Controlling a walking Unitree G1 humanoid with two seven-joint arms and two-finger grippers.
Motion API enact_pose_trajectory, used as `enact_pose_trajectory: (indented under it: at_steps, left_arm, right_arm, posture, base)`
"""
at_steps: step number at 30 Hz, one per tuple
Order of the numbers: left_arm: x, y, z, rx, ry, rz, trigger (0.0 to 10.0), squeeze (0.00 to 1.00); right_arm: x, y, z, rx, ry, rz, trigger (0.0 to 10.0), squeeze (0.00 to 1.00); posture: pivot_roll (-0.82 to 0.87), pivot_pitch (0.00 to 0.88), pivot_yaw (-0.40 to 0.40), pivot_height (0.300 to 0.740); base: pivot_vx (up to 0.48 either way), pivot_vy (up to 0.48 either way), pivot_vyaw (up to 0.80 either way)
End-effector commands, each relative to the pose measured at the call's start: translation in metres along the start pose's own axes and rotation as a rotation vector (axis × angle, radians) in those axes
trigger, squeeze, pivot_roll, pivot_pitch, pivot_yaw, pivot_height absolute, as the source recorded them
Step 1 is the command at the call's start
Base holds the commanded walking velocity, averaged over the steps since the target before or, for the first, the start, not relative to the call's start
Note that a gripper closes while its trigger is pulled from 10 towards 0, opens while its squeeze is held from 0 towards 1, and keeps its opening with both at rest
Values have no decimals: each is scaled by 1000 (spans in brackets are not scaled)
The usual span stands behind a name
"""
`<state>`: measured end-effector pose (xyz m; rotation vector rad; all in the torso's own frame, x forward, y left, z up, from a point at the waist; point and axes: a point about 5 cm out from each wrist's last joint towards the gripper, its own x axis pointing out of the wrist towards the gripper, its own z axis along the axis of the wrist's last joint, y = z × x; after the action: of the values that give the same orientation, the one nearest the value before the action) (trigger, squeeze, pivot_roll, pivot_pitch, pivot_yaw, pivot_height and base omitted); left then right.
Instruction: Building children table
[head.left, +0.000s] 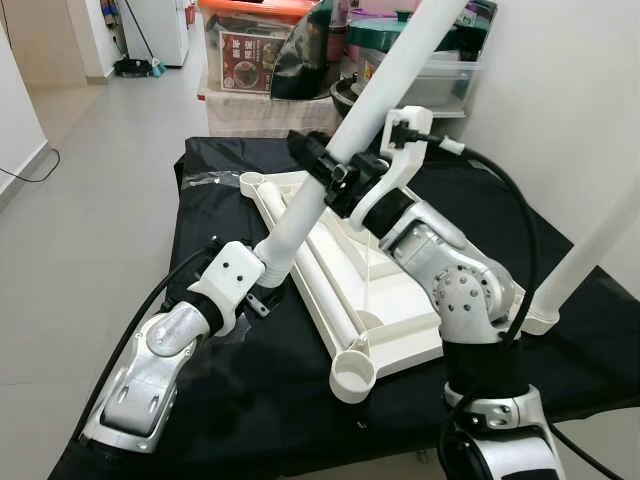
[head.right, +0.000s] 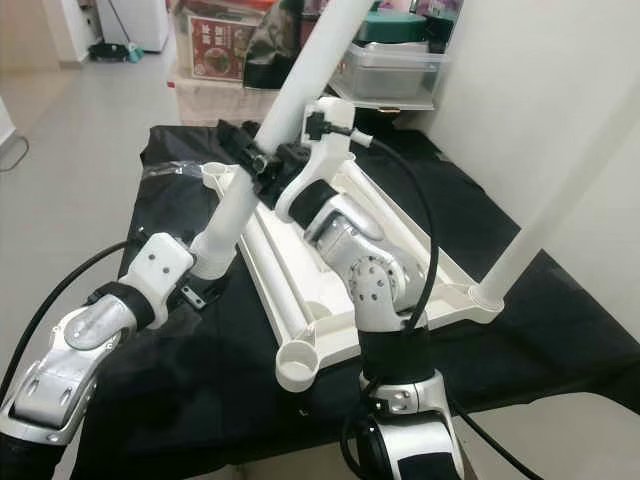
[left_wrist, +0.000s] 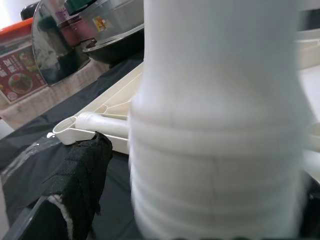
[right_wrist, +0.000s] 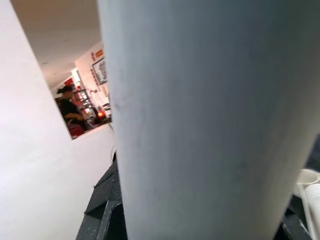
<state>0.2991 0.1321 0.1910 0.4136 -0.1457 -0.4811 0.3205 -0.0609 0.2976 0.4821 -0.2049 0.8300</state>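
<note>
The white child's table top (head.left: 395, 300) lies upside down on a black-covered table (head.left: 250, 400). A long white table leg (head.left: 390, 80) slants from lower left up to the upper right above it. My left gripper (head.left: 265, 268) is open at the leg's ribbed lower end (left_wrist: 215, 165), and one black padded finger (left_wrist: 75, 185) shows beside it. Higher up, my right gripper (head.left: 335, 172) is shut around the same leg (right_wrist: 210, 115). A second leg (head.left: 590, 250) stands upright in the right corner socket. The near corner socket (head.left: 352, 375) is empty. Another leg (head.left: 320, 285) lies along the top.
Storage boxes and pots (head.left: 260, 50) stand behind the table. A white wall (head.left: 560, 90) runs close on the right, and open tiled floor (head.left: 90, 180) lies to the left. A clear plastic bag (head.left: 212, 180) rests on the cloth. A person (right_wrist: 67, 107) stands far off.
</note>
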Motion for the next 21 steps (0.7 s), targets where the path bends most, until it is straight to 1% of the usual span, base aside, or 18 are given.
enact_pose_trajectory:
  at_steps: [1,2,5,12,13,15,16,21]
  left_arm:
    - [3,0,0,-24,-5,-4,10000,0]
    - [3,0,0,-24,-5,-4,10000,0]
    - [7,-5,6,-47,-41,-32,10000,0]
    - [10,-8,5,-44,-36,-35,10000,0]
    - [10,-10,3,-43,-36,-40,9843,0]
    - [10,-10,3,-43,-36,-42,9843,0]
    - [9,-12,2,-46,-37,-57,0,0]
    - [7,-16,-2,-51,-29,-91,0,0]
  right_arm:
    - [-1,7,-2,6,4,24,0,0]
    - [-1,7,-2,6,4,24,0,0]
    - [-1,13,-11,6,25,31,0,0]
    - [-3,18,-17,8,40,34,0,0]
    - [-3,19,-17,10,39,34,0,0]
    - [-3,19,-17,10,39,33,0,0]
    - [-3,19,-17,10,38,33,0,0]
    - [-3,20,-16,5,35,38,0,0]
  posture:
    - [40,0,-96,740]
    - [40,0,-96,740]
    - [38,0,-97,740]
    - [37,0,-99,740]
    - [36,0,-100,740]
    - [36,0,-100,740]
    - [36,0,-99,740]
    - [34,0,-100,740]
  base:
    - [0,0,0]
    - [0,0,0]
    - [0,0,0]
    - [0,0,0]
    - [0,0,0]
    - [0,0,0]
    - [0,0,0]
    - [0,0,0]
